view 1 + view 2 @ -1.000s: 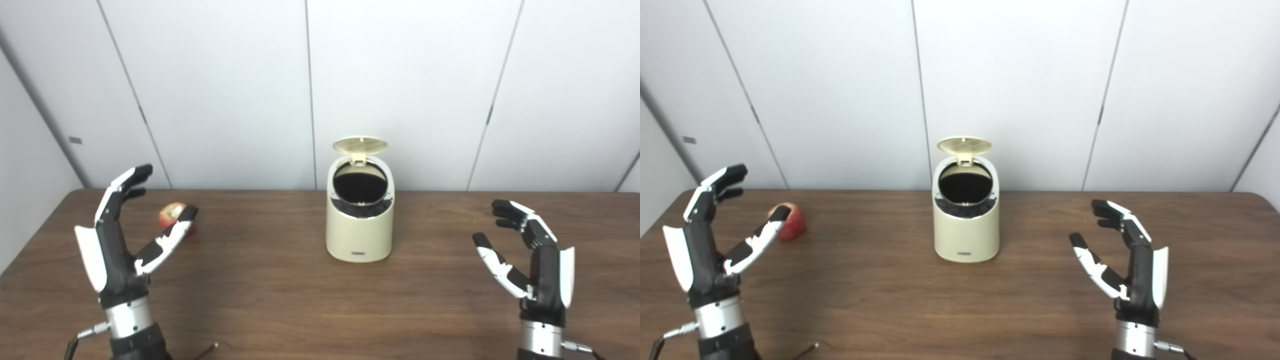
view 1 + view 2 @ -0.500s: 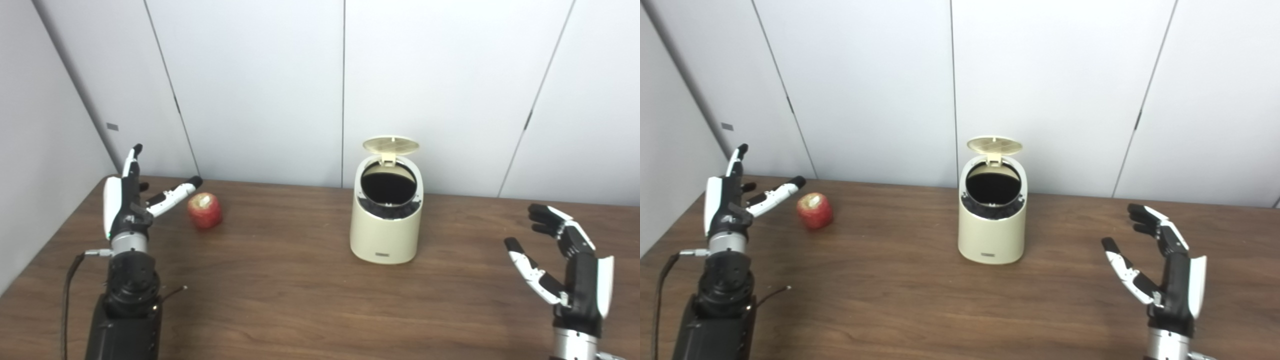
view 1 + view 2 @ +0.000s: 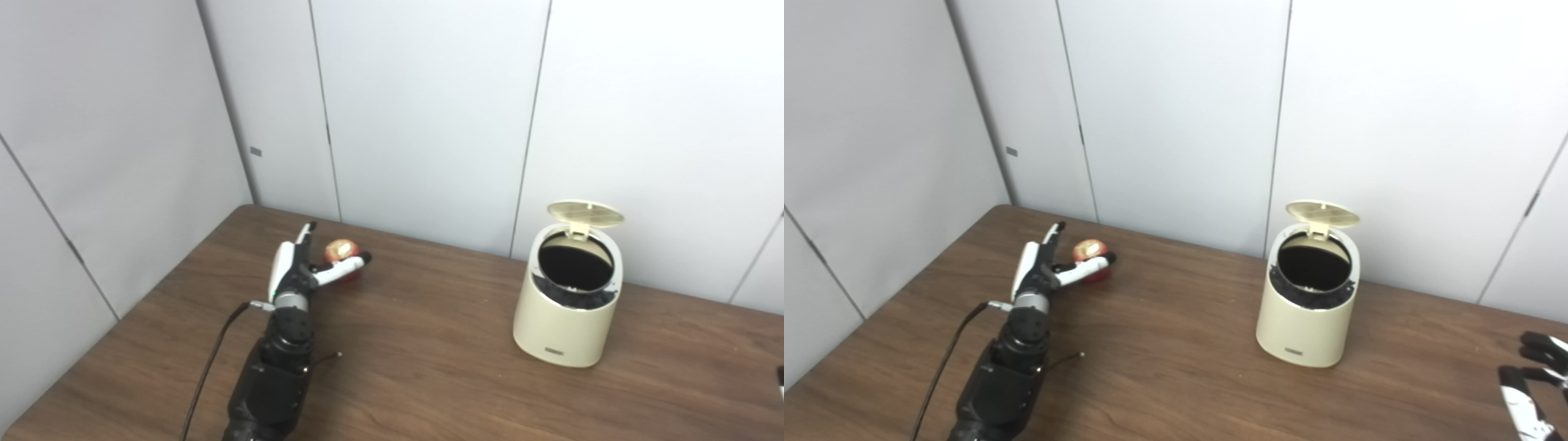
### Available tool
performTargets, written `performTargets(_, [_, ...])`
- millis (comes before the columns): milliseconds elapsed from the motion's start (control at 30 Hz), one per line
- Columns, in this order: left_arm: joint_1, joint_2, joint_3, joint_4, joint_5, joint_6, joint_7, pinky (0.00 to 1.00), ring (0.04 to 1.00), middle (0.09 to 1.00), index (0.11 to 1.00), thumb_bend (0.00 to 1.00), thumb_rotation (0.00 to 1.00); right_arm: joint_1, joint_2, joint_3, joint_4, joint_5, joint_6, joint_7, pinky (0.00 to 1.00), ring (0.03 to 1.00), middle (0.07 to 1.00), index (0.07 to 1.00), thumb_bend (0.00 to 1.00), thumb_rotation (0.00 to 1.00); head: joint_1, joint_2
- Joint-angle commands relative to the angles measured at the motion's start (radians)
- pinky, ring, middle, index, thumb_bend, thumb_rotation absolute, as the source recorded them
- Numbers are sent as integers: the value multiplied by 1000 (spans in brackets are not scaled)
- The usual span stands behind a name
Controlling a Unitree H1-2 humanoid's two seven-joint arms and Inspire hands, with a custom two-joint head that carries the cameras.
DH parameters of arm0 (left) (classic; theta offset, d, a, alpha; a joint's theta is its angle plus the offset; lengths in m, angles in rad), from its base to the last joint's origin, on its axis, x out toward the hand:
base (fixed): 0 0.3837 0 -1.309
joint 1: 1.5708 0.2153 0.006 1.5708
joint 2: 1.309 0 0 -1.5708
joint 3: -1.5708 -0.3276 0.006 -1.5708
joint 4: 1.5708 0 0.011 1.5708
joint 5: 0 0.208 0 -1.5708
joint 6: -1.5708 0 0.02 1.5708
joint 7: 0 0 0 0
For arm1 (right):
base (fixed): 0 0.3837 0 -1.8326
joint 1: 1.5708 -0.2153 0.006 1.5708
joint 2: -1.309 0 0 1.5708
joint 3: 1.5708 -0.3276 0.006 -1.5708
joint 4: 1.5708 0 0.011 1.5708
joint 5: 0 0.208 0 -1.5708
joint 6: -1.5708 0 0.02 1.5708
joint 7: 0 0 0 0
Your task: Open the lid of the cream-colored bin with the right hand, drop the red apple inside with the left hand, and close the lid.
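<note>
The cream-colored bin (image 3: pixel 566 318) stands on the wooden table (image 3: pixel 429 367) with its round lid (image 3: pixel 585 213) flipped up and its dark opening showing. The red apple (image 3: pixel 342 250) lies on the table at the far left. My left hand (image 3: pixel 303 269) is open around it, fingers to the left of it and thumb across its front; I cannot tell whether they touch. My right hand (image 3: pixel 1534 386) shows only at the lower right corner of the right eye view, half open and well apart from the bin.
A black cable (image 3: pixel 205 373) runs along the left forearm. Grey wall panels close off the table's far and left edges.
The camera has swung left, so the whole scene shifted right. My left hand has reached forward and now brackets the apple. The right hand has slid almost out of the picture.
</note>
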Motion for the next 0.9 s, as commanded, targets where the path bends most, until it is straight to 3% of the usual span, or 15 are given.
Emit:
performTargets(0, [-60, 22, -11, 9, 18, -11, 28, 821, 973, 1000, 1000, 1000, 410, 57, -6, -10, 57, -50, -30, 11, 493, 619, 650, 624, 485, 654, 15, -1])
performTargets(233, [-86, 37, -43, 87, 50, 2, 74, 844, 980, 1000, 1000, 1000, 446, 57, 16, -66, 55, -24, -30, 75, 467, 600, 629, 606, 566, 699, 52, -11])
performTargets(500, [-94, 56, -65, 122, 51, 25, 65, 844, 984, 1000, 1000, 1000, 465, 65, 38, -105, 39, -35, -30, 118, 458, 590, 631, 603, 573, 707, 39, -7])
performTargets(600, [-95, 62, -82, 126, 64, 39, 65, 848, 986, 1000, 1000, 1000, 442, 67, 42, -108, 36, -39, -30, 124, 456, 588, 629, 605, 583, 717, 29, -4])
performTargets(733, [-98, 72, -127, 127, 116, 67, 82, 963, 1000, 1000, 998, 1000, 360, 69, 42, -107, 34, -42, -30, 125, 453, 585, 627, 604, 605, 729, 18, 2])
performTargets(867, [-113, 83, -185, 161, 199, 86, 115, 998, 1000, 993, 979, 1000, 280, 72, 47, -115, 31, -41, -30, 129, 445, 580, 619, 596, 643, 737, 9, 6])
